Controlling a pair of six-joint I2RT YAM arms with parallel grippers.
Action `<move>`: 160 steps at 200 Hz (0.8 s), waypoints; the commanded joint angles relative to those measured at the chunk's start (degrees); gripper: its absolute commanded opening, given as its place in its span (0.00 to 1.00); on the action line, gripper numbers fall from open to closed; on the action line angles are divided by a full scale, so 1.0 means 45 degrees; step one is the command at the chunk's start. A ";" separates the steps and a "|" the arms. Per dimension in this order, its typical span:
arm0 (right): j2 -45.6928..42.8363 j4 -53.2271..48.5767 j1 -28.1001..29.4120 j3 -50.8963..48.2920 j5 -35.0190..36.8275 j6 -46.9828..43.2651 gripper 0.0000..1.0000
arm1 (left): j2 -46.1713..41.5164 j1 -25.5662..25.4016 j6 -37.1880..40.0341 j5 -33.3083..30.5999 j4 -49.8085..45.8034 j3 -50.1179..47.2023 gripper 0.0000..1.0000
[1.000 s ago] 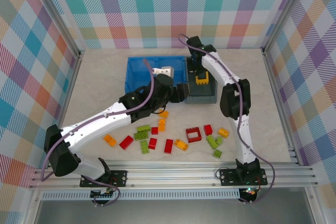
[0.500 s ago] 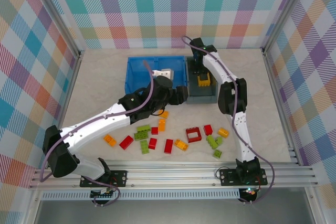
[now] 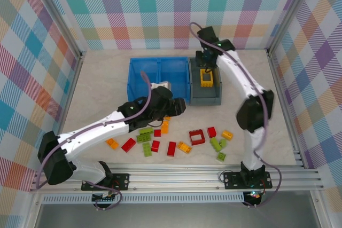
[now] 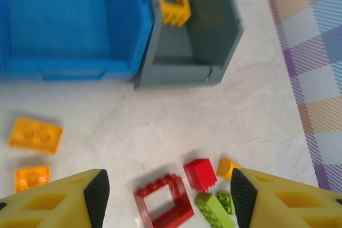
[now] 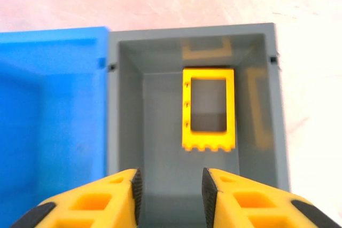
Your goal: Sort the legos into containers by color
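right wrist, yellow frame lying beyond hand

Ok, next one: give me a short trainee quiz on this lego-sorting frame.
1. True or false: the yellow frame is inside the grey bin.
2. The red frame is: A on the table, B in the grey bin, C on the yellow frame.
3. Which jaws are above the grey bin, left or right?
Key: 1 true; 2 A; 3 right jaws.

bright even light, faint soft shadows, wrist views slightly blurred
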 commanded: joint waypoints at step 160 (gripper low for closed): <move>-1.5966 -0.1091 0.0967 -1.3620 -0.6927 0.4233 0.50 | 0.5648 -0.1920 -0.3717 0.1865 0.1265 -0.0029 0.32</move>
